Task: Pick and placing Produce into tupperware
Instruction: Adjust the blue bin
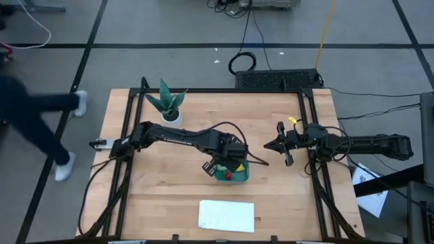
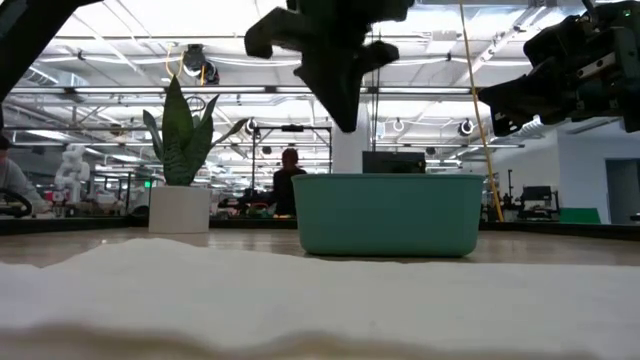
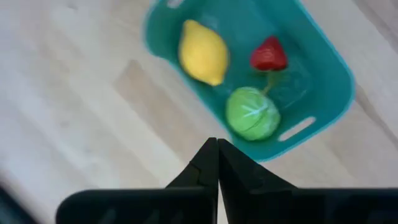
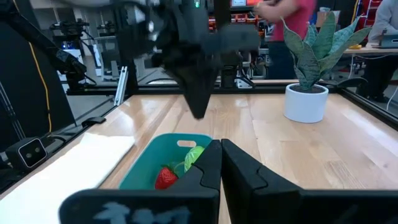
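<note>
The teal tupperware (image 3: 336, 68) stands on the wooden table near its middle (image 1: 241, 174). All the produce rests on its floor: a yellow lemon (image 3: 203, 51), a small red piece (image 3: 268, 55) and a light green round piece (image 3: 252, 113). My left gripper (image 3: 216, 155) hangs shut and empty above the tub's edge, pointing steeply down (image 2: 340, 115). My right gripper (image 4: 217, 146) is shut and empty. It is held level above the table to the tub's right (image 1: 271, 144).
A spiky potted plant (image 1: 168, 103) in a white pot stands at the far left of the table. A flat white sheet (image 1: 226, 215) lies near the front edge. A person (image 1: 34, 115) walks on the floor left of the table.
</note>
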Motion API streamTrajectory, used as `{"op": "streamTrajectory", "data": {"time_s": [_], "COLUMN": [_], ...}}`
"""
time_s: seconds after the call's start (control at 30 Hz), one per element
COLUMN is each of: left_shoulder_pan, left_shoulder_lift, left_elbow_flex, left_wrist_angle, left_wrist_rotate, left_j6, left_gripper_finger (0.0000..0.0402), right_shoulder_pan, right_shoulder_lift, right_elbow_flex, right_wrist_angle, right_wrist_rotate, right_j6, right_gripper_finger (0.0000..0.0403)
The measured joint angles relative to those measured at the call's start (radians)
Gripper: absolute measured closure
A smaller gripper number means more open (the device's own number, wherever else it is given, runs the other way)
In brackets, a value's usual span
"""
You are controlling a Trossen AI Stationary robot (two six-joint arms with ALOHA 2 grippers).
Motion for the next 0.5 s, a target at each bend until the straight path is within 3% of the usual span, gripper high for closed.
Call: {"op": "streamTrajectory", "data": {"time_s": [0.5], "left_shoulder_pan": [0.025], "left_shoulder_lift": [-0.329], "left_elbow_flex": [0.0], "left_wrist_angle": [0.029], "left_wrist_rotate": [-0.067], "left_j6": [-0.093], "left_gripper_finger": [0.04], "right_shoulder_pan": [0.0], "right_shoulder_lift": [0.018], "right_elbow_flex": [0.0], "right_wrist_angle": [0.008], "right_wrist_rotate": [0.0], "right_j6": [-0.002], "right_gripper_finger": [0.0403]}}
